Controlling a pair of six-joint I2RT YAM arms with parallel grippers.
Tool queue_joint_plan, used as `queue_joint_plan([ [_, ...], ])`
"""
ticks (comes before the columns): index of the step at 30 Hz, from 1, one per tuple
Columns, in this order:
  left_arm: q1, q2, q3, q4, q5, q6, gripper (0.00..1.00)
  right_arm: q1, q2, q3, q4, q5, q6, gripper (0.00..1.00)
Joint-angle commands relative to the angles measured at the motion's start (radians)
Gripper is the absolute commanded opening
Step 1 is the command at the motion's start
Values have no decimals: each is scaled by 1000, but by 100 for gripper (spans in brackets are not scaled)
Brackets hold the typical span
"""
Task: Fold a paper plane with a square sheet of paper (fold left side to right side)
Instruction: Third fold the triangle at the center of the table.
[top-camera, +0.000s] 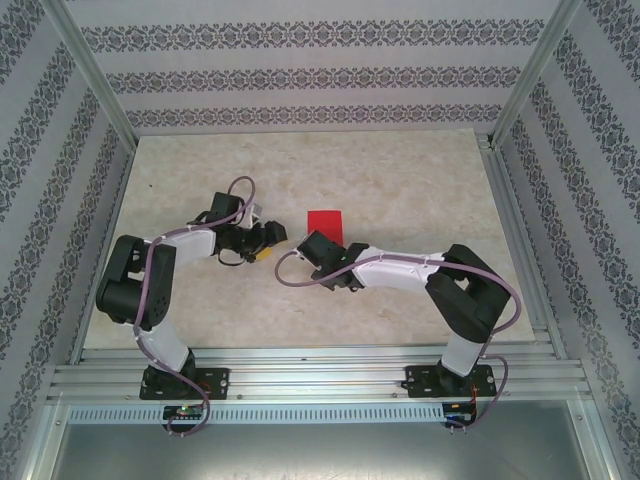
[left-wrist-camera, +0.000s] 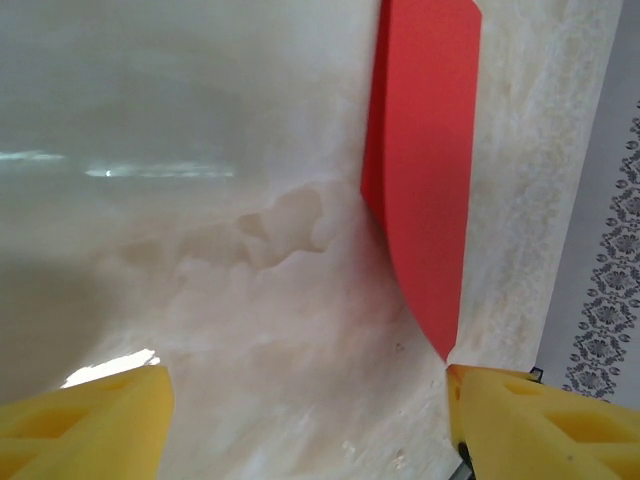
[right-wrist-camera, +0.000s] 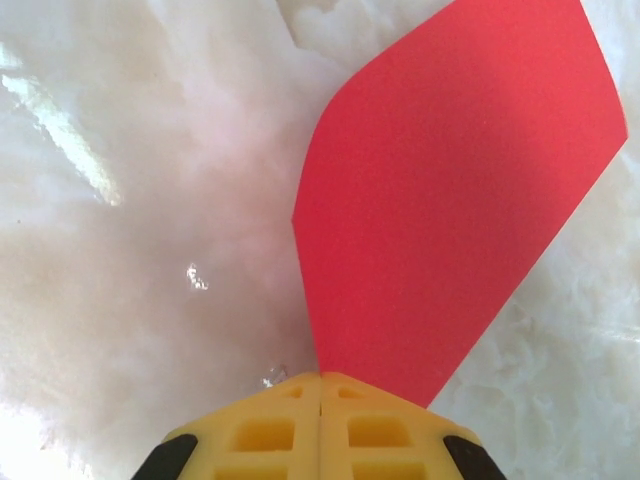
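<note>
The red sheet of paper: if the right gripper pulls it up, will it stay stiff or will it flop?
Probably floppy: the sheet of paper bows where the right gripper pinches its corner. Likely very light, being thin. It may slide on the glossy table.

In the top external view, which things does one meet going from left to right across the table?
Black elbow of the left arm, left gripper with yellow fingers, thin bright red sheet of paper, white forearm of the right arm.
</note>
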Motion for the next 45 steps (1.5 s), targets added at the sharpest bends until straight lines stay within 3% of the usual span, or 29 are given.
queue_joint_plan([
  [1,-51,54,83,78,16,-53,77,-5,-35,-45,60,-68,20,0],
  [11,-127,248,330,90,33,-104,58,-8,-26,-39,72,-56,10,0],
  [19,-183,441,533,29,56,-97,57,-6,-13,-32,71,-44,9,0],
  [30,-193,496,548,-37,-6,-58,56,-6,17,-10,66,-16,13,9],
  [45,-194,509,539,-20,-3,-70,55,6,61,65,60,-30,11,27],
])
